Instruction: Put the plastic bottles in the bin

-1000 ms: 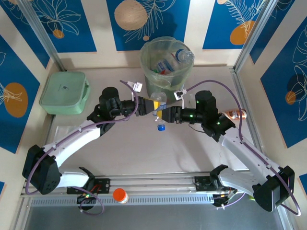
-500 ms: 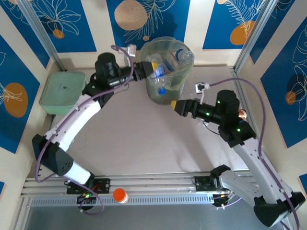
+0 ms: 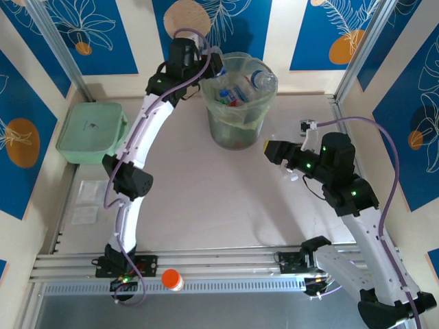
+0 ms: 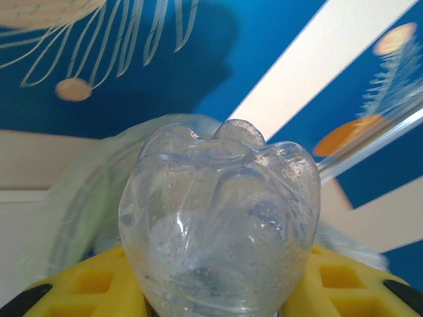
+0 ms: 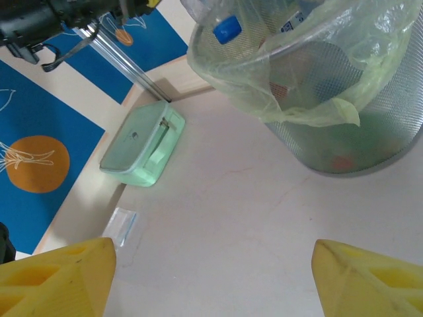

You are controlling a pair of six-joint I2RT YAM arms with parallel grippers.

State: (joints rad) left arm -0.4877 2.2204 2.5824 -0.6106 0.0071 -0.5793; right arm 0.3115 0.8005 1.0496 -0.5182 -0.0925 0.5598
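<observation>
A clear plastic bottle is clamped between my left gripper's yellow fingers, its lobed base facing the wrist camera. My left gripper is shut on it, high at the far-left rim of the bin. The bin is a round grey-green wastebasket with a pale green liner. Several plastic bottles lie inside, one with a blue cap. My right gripper hangs open over the table just right of the bin. Nothing sits between its yellow fingertips.
A flat mint-green box lies at the left wall. Small clear plastic bags lie flat on the table below it. An orange-capped item rests on the front rail between the arm bases.
My left arm swung up from mid-table to the bin's far-left rim, carrying the clear bottle. My right gripper let go of that bottle, opened and drew back to the right.
</observation>
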